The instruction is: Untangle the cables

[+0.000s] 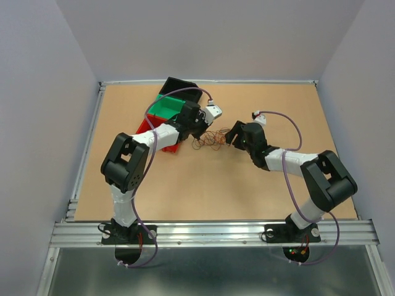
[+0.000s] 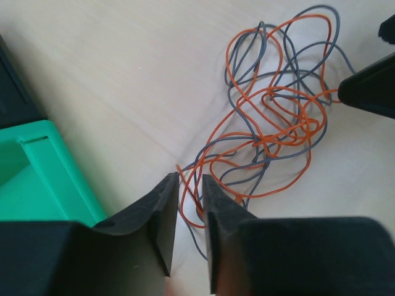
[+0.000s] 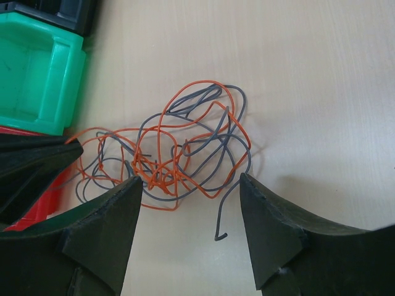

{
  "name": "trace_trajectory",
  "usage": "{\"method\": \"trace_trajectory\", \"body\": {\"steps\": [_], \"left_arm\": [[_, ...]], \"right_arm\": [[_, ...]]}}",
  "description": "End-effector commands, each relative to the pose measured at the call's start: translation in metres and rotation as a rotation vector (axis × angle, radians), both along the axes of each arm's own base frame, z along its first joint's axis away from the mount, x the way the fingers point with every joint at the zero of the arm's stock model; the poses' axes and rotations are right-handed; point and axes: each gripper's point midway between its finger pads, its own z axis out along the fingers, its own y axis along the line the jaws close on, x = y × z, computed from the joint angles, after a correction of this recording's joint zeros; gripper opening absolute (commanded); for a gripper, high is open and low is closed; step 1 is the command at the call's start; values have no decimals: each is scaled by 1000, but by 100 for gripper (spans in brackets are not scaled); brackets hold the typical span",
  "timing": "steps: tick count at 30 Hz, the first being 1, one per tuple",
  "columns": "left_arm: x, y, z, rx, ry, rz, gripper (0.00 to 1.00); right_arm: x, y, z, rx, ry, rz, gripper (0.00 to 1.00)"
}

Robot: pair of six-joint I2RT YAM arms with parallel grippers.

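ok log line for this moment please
cables: one tangled clump | left fingers: narrow gap, strands between | right fingers: wide open, clump edge between | step: not untangled yet

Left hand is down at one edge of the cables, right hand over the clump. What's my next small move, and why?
Probably close the left hand fully on the orange and grey strands that seem to run through its narrow gap. The cables are one tangled clump, and the right hand sits open astride the other side, so a pinch here gives an anchor.
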Motion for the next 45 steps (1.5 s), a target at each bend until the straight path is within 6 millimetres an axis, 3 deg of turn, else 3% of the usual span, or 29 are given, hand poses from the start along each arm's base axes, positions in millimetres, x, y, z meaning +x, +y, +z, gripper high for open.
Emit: {"method": "trace_trajectory", "body": {"steps": [1, 3, 7, 13, 22, 29, 35, 41, 44, 45], "left_arm": [[10, -2, 12, 1, -30, 16, 12], [10, -2, 17, -3, -43, 16, 0], [4, -3, 33, -38, -72, -1, 0], [-25, -13, 70, -141, -97, -141, 0], [-70, -17, 118, -236, -123, -300, 0], [-99, -17, 147, -297, -161, -401, 0], [-111, -12, 167, -311, -229, -436, 0], [-123, -8, 211, -361, -311, -456, 0], [-129, -5, 246, -401, -368, -451, 0], [-130, -2, 267, -415, -410, -440, 0]], "right_arm": [[8, 5, 35, 52, -98, -8, 70], [7, 5, 36, 54, -103, -3, 70], [6, 11, 41, 64, -124, 36, 70], [-6, 37, 57, 68, -214, 221, 75], [-14, 42, 81, 41, -347, 289, 72], [-19, 61, 82, 61, -364, 382, 69], [-21, 71, 75, 43, -355, 411, 67], [-22, 93, 68, 17, -355, 461, 66], [-21, 99, 58, 7, -334, 467, 64], [-20, 99, 52, 3, -317, 463, 63]]}}
